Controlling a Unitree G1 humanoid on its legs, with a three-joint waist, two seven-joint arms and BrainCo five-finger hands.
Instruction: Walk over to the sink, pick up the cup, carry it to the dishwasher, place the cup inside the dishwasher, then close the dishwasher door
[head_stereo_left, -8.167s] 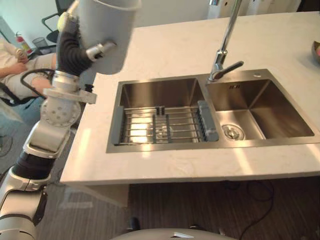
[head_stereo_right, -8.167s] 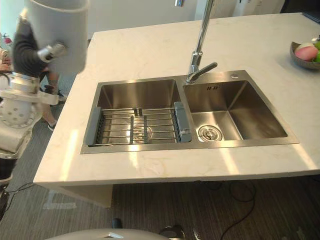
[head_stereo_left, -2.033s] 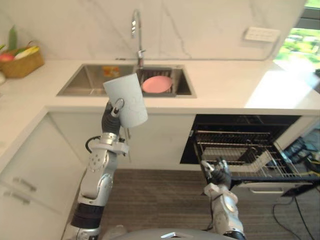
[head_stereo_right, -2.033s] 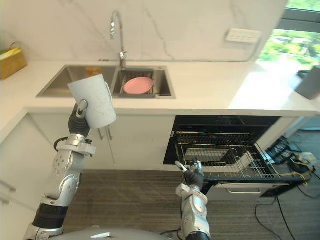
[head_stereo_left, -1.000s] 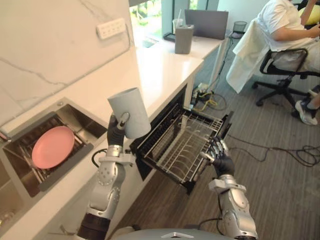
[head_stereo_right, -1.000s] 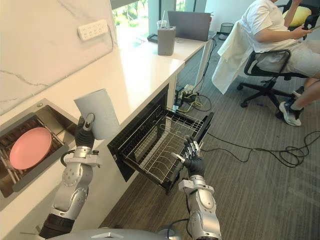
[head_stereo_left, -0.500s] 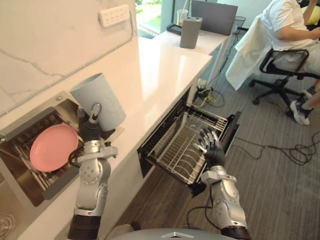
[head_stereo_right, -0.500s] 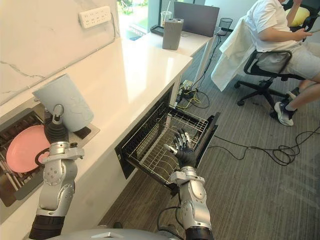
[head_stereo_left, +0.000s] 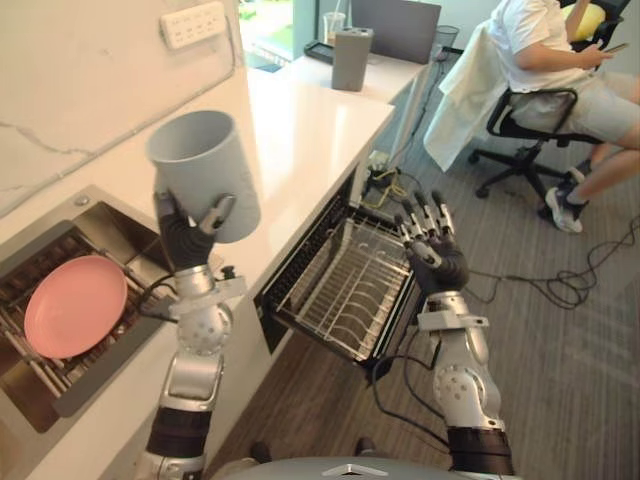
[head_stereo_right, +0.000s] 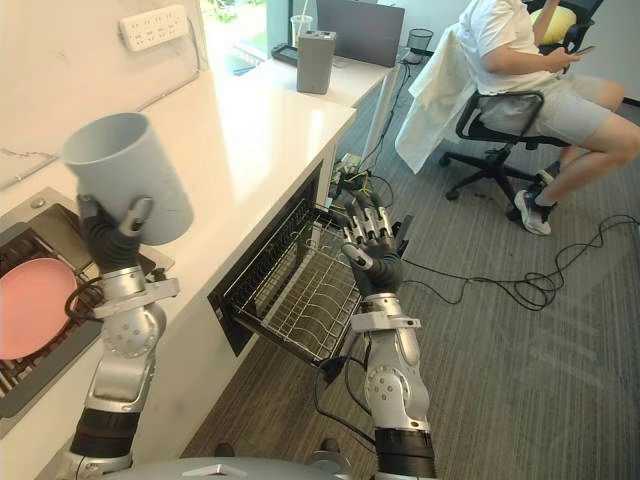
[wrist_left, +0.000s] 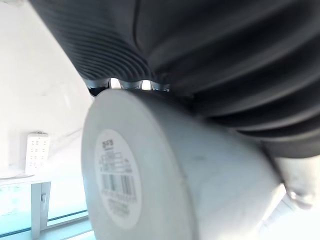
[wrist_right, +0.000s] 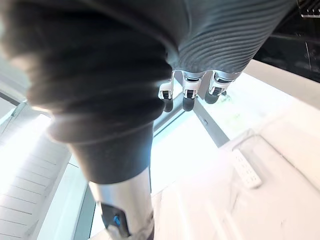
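Observation:
A pale grey cup (head_stereo_left: 205, 170) is held high above the counter edge, mouth tilted up. My left hand (head_stereo_left: 185, 235) is shut on its lower part, thumb across the wall. The left wrist view shows the cup's base (wrist_left: 117, 180) with a barcode label against the hand's dark cover. To the right, the dishwasher stands open with its wire rack (head_stereo_left: 345, 285) pulled out, nothing showing in it. My right hand (head_stereo_left: 430, 250) hovers over the rack's outer edge, open, its fingers (wrist_right: 185, 95) straight and spread, holding nothing.
A pink plate (head_stereo_left: 75, 305) lies in the sink at the left. The white counter (head_stereo_left: 300, 130) carries a grey box (head_stereo_left: 352, 58) at its far end. A person sits on an office chair (head_stereo_left: 560, 90) at the right. Cables (head_stereo_left: 560, 285) trail over the floor.
The view has swung. My left hand has turned the cup's mouth more toward me and keeps it raised. My right hand has risen over the rack's edge with its fingers spread.

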